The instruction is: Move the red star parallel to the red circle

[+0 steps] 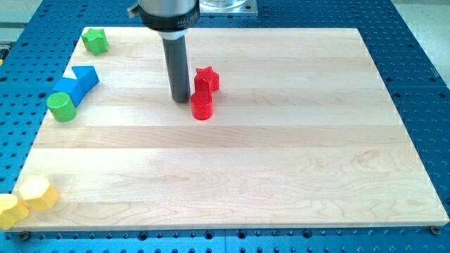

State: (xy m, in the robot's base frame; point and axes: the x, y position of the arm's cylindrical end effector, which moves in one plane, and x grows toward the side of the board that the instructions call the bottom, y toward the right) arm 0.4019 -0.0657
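Small red star-shaped block (207,79) lies flat, upper centre of board. Small red circular block (202,106) stands upright just below, touching it.

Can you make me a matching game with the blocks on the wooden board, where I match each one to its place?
Things:
1. red star
2. green cylinder
3. yellow blocks
4. my tip

Places:
A. the board's corner at the view's bottom left
B. right above the red circle, close against it
C. just to the left of the red circle
D. near the view's left edge, beside the blue blocks

Pairs: 1-B, 2-D, 3-A, 4-C
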